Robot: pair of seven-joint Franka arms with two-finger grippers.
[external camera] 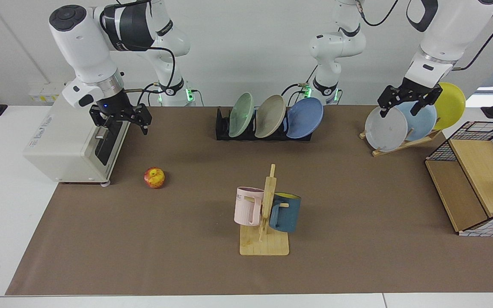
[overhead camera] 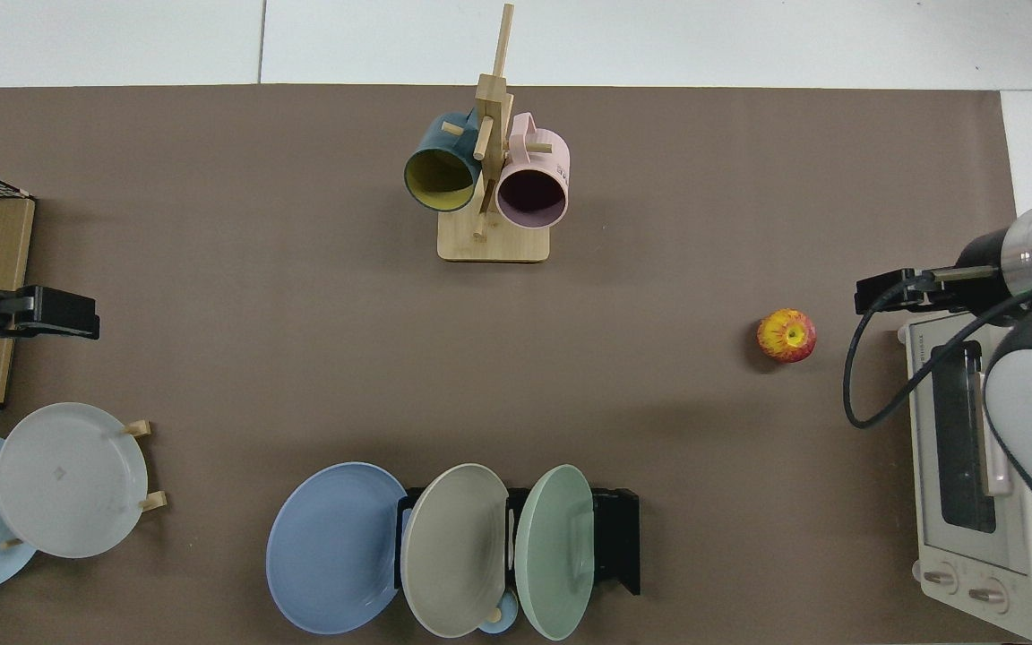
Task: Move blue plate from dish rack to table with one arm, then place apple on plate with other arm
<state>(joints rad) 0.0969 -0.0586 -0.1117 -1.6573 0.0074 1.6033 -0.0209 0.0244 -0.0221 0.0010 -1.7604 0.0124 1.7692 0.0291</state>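
Facing view: the blue plate is seen leaning in the dish rack at the upper centre of the frame, as the rightmost of three plates, beside a beige plate and a green plate. The left end effector is held at the upper right, well apart from the blue plate, in front of a grey plate and a sky-blue plate on a wooden plate stand; its fingers are spread apart and nothing is held. A yellow plate is seen behind it.

The right end effector is held at the upper left, above the front of a toaster oven, with its fingers apart and empty. The apple is seen on the worktop lower in the frame and slightly to the right of that end effector, near it but not touching.

A mug tree with a pink mug and a dark blue mug is set at the centre. In the top view the blue plate is shown at the lower centre and the apple at the right, just beside the right end effector's tip.
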